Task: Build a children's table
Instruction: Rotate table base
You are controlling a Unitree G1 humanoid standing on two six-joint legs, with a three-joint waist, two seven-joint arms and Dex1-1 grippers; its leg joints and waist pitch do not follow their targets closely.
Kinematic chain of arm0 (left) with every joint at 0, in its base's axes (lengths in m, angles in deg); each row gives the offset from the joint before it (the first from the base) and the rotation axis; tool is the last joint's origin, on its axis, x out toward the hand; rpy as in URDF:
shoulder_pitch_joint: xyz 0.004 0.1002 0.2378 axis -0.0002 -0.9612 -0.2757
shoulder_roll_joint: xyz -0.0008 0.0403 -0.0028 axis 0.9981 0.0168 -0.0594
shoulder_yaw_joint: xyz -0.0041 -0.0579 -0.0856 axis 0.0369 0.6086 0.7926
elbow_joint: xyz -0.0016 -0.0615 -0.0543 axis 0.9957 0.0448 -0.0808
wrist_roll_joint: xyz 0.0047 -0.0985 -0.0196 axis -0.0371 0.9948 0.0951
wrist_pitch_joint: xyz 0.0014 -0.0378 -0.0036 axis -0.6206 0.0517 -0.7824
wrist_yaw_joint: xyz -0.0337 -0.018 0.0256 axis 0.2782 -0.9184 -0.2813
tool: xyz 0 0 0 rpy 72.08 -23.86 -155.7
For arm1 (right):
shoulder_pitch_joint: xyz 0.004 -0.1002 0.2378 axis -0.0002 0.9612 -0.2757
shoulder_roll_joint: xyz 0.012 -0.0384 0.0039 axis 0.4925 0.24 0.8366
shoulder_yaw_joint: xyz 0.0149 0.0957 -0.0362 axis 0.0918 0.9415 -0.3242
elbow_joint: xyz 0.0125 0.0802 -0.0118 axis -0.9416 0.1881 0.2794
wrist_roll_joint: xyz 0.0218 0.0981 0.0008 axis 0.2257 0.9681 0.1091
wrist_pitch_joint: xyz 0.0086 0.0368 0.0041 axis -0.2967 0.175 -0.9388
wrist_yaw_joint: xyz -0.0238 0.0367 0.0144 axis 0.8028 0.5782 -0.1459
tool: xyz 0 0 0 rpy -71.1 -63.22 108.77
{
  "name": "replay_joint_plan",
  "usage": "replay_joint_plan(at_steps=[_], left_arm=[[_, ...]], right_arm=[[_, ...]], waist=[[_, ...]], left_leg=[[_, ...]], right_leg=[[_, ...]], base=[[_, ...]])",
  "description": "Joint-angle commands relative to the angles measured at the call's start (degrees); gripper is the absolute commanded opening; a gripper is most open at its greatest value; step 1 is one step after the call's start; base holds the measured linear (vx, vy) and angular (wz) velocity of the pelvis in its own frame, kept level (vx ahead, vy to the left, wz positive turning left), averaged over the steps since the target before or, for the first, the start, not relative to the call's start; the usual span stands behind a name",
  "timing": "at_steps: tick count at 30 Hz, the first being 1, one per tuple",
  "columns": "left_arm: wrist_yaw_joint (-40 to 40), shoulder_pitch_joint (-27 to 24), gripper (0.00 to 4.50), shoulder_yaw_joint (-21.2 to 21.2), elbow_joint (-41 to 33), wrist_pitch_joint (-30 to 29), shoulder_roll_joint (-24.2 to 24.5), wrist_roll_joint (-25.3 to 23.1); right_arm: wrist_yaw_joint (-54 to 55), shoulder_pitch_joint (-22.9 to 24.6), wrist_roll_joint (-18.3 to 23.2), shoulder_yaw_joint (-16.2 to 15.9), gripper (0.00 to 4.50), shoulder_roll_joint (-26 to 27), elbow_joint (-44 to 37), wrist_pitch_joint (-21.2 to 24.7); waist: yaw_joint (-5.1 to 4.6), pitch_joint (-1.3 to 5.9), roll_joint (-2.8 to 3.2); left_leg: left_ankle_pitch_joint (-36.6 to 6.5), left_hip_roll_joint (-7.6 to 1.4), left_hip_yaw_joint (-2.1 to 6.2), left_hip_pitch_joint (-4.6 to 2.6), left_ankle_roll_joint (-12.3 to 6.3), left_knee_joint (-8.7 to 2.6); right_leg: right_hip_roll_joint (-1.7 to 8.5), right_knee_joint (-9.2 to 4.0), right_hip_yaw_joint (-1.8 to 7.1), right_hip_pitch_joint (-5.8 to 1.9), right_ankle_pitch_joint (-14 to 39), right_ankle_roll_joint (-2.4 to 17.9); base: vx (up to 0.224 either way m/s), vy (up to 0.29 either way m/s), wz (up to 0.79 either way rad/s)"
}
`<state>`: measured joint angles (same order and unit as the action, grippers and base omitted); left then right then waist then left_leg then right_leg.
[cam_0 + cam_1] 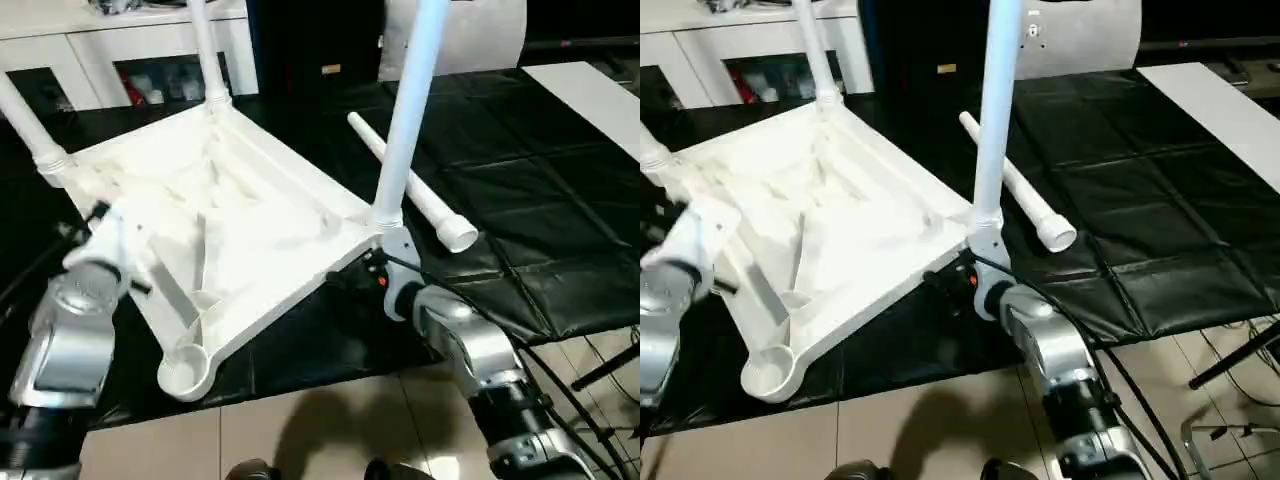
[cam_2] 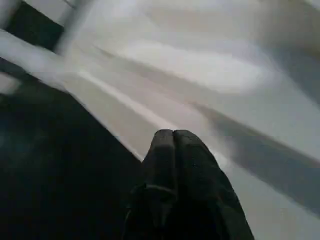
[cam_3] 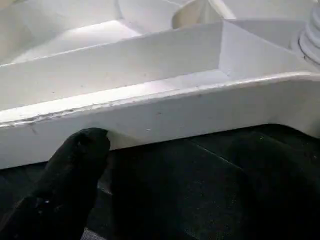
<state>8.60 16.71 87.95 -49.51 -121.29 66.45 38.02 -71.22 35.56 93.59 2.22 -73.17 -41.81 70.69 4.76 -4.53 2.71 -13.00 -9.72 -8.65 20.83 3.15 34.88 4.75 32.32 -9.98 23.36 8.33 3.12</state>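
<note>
A black padded mat (image 1: 520, 200) covers the work surface, and on it the children's table (image 1: 240, 230) lies upside down, ribbed underside facing up, tilted so that its near corner lies just inside the mat's front border. Three legs stand in its corner sockets: the tallest leg (image 1: 405, 120) rises from the near right corner, another leg (image 1: 205, 50) from the far corner, and a third (image 1: 25, 125) from the left corner. The nearest corner socket (image 1: 183, 372) is empty, its round mouth open toward the camera. A fourth leg (image 1: 410, 190) lies loose on the mat, just beyond and to the right of the tall leg, well apart from the empty socket. Behind the mat stands a white cabinet (image 1: 120, 45) with shelves. The left gripper (image 2: 172, 145) sits at the table's left rim — its two black fingers are pressed together with no gap between them and nothing held, the tips close against the white plastic. The right gripper (image 3: 85, 150) is at the table's near right edge, just below the tall leg's socket; one black finger (image 3: 87, 147) touches the lower edge of the white rim, but its jaws stand wide apart and do not yet hold the rim.
</note>
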Motion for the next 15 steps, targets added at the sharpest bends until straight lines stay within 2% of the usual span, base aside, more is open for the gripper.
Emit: replay_joint_plan(at_steps=[1,2,3,4,5,6,8,9,10,12,14,15], left_arm=[[3.5,-0.8,0.07,-1.7,-2.4,-2.6,1.6,1.2],[7.5,-2.1,0.07,-3.9,-4.2,-3.8,3.1,2.8],[9.6,-2.7,0.07,-4.9,-5.2,-4.3,3.9,3.7],[10.8,-3.0,0.07,-5.5,-5.9,-4.4,4.3,4.3],[14.4,-3.4,0.07,-6.7,-7.7,-3.1,5.2,6.7],[16.1,-3.4,0.07,-7.1,-8.3,-2.0,5.5,8.0],[20.3,-3.5,0.07,-7.8,-9.9,-0.5,6.7,10.9],[20.7,-3.5,0.07,-7.9,-10.0,0.0,6.8,11.1],[22.3,-3.7,0.07,-8.0,-10.3,0.4,7.3,12.2],[24.3,-4.1,0.07,-8.6,-10.7,0.6,8.2,13.1],[32.2,-5.8,0.07,-10.9,-13.3,4.7,12.1,16.4],[35.8,-6.2,0.07,-11.6,-14.2,6.3,12.8,18.8]], right_arm=[[1.0,-0.9,-0.5,-0.1,4.5,0.5,2.1,-0.3],[0.9,-1.6,-0.5,-0.1,4.5,1.3,3.3,-0.8],[0.7,-1.9,-0.4,-0.1,4.5,1.7,3.8,-1.1],[0.6,-2.1,-0.3,0.0,4.5,1.9,4.1,-1.4],[0.5,-2.9,-0.2,0.3,4.5,2.3,5.3,-2.2],[0.4,-3.3,-0.1,0.4,4.5,2.5,5.9,-2.5],[0.2,-4.7,-0.6,0.1,4.5,2.7,8.0,-3.9],[0.2,-4.8,-0.6,0.1,4.5,2.7,8.1,-4.0],[0.2,-5.2,-0.7,0.1,4.5,2.8,8.7,-4.4],[0.1,-5.5,-0.6,0.2,4.5,2.9,9.3,-4.6],[-0.2,-6.8,-0.4,0.6,4.5,3.2,10.8,-5.3],[-0.3,-7.6,-0.6,0.6,4.5,3.4,11.9,-5.9]], waist=[[-0.24,3.18,1.04],[-0.23,3.35,0.98],[-0.43,3.11,0.93],[-0.55,3.07,0.93],[-0.88,2.68,0.59],[-0.78,2.63,0.82],[-1.41,2.44,0.84],[-1.5,2.51,0.45],[-1.58,2.46,0.78],[-1.52,2.6,0.66],[-1.52,2.79,0.85],[-1.78,2.6,0.83]], left_leg=[[-8.2,-4.01,1.68,-0.25,-4.19,-4.54],[-9.3,-4.07,1.76,-0.37,-3.8,-4.58],[-9.9,-4.03,1.82,-0.17,-3.65,-4.76],[-11.3,-4.02,1.77,-0.49,-3.24,-4.8],[-13.1,-3.95,1.77,-0.52,-2.9,-5.04],[-14.0,-3.94,1.9,-0.66,-2.69,-5.07],[-15.8,-3.79,1.95,-0.83,-2.06,-5.22],[-15.7,-3.76,1.96,-0.75,-2.19,-5.24],[-15.5,-3.79,1.89,-0.83,-2.16,-5.19],[-14.4,-3.75,1.79,-0.77,-2.32,-5.15],[-12.8,-3.83,1.93,-0.53,-2.45,-5.21],[-12.8,-3.84,1.89,-0.46,-2.54,-5.35]], right_leg=[[5.37,-3.75,4.67,-3.45,17.1,7.1],[5.64,-3.84,4.7,-3.55,18.4,7.0],[5.55,-3.84,4.65,-3.57,19.1,6.9],[5.58,-4.15,4.68,-3.41,20.5,6.7],[5.51,-4.49,4.64,-3.43,22.6,6.4],[5.72,-4.62,4.62,-3.46,24.0,6.1],[5.61,-4.76,4.64,-3.46,25.6,5.4],[5.58,-4.82,4.63,-3.47,25.6,5.4],[5.54,-4.74,4.72,-3.37,25.6,5.5],[5.63,-4.59,4.88,-3.42,24.9,5.8],[5.54,-4.04,4.91,-3.53,22.7,6.1],[5.4,-4.05,4.93,-3.5,22.2,6.3]], base=[[0.0,0.0,0.0],[0.0,0.0,0.0],[0.0,0.0,0.0],[0.0,0.0,0.0],[0.0,0.0,0.0],[0.0,0.0,0.0],[0.0,0.0,0.0],[0.0,0.0,0.0],[0.0,0.0,0.0],[0.0,0.0,0.0],[0.0,0.0,0.0],[0.0,0.0,0.0]])
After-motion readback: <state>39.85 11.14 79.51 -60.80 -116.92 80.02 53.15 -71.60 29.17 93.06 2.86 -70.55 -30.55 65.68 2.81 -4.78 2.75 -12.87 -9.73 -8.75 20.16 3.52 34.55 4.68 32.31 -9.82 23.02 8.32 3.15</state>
